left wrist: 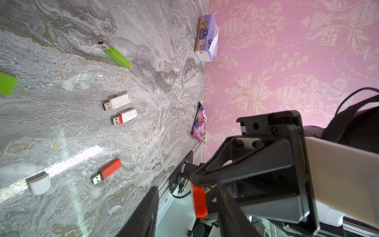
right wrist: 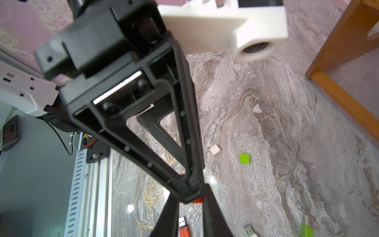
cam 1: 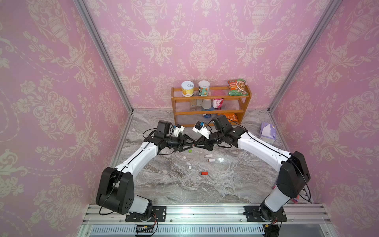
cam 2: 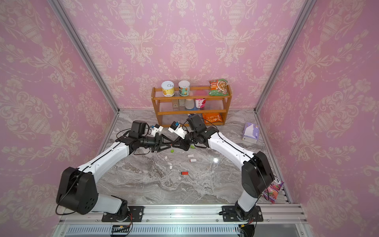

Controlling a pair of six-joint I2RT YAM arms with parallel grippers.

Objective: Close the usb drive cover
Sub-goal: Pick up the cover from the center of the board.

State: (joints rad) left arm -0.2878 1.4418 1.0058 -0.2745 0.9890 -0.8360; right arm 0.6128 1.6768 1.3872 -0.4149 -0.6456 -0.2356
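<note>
Where left arm (cam 1: 141, 158) meets right arm (cam 1: 262, 147) | right fingers (right wrist: 214, 215) clamped on red cover (left wrist: 198, 200) | left fingers (left wrist: 143, 215) apart around it

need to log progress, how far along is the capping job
Nothing is capped yet: the red drive, green drive, white drive and red-collared drive lie on the table with plugs bare. In hand: the right pincer is shut on the red cap in mid-air, with the left pincer open around it, likely a handover. Left: fit that cap on the red drive, then probably the others.
</note>
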